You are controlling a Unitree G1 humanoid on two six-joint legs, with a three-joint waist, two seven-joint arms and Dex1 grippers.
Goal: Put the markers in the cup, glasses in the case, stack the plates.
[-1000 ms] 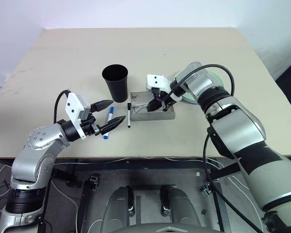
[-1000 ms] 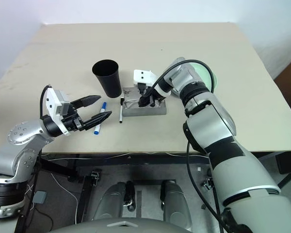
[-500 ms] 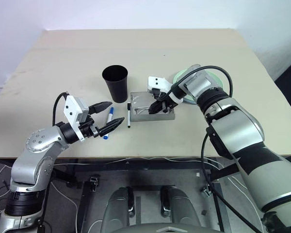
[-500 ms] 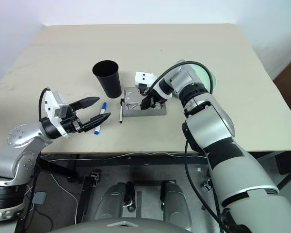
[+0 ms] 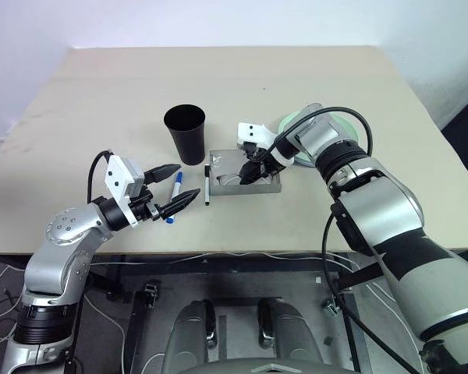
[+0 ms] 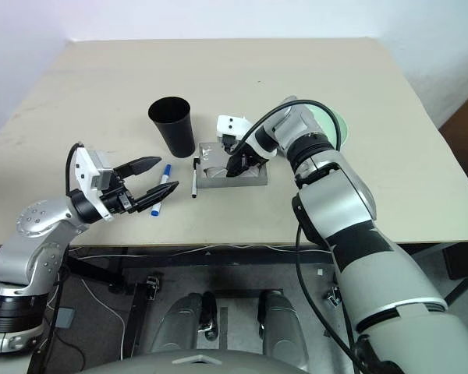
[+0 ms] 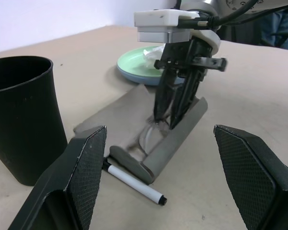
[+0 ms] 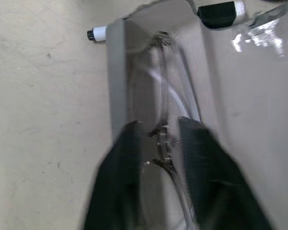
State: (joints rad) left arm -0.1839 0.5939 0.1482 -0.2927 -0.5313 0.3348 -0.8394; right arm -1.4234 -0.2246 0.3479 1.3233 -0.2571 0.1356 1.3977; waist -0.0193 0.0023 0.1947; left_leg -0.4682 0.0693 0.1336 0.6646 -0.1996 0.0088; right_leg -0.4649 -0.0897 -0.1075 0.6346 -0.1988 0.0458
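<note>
The right gripper (image 8: 156, 139), clamped on the glasses (image 8: 168, 110) a second ago, is now seen with its fingers parted by a narrow gap, the bridge of the frame lying between them in the open case (image 5: 246, 173) — the glasses are judged to be released into the case, so closing the lid would come next. The left gripper (image 5: 171, 189) is held above the table near the front edge, as before, its fingers spread wide and empty, just beside the blue-capped marker (image 5: 174, 188); the black-capped marker (image 5: 207, 185) lies against the case's left end, and the cup (image 5: 186, 133) stands upright behind both. The wire frame is made out in the right wrist view, while in the head views it is barely told from the grey lining. The plates (image 5: 327, 125) — largely hidden by the right arm from above — are shown in the left wrist view with crumpled white paper (image 7: 156, 48) on the green one.
</note>
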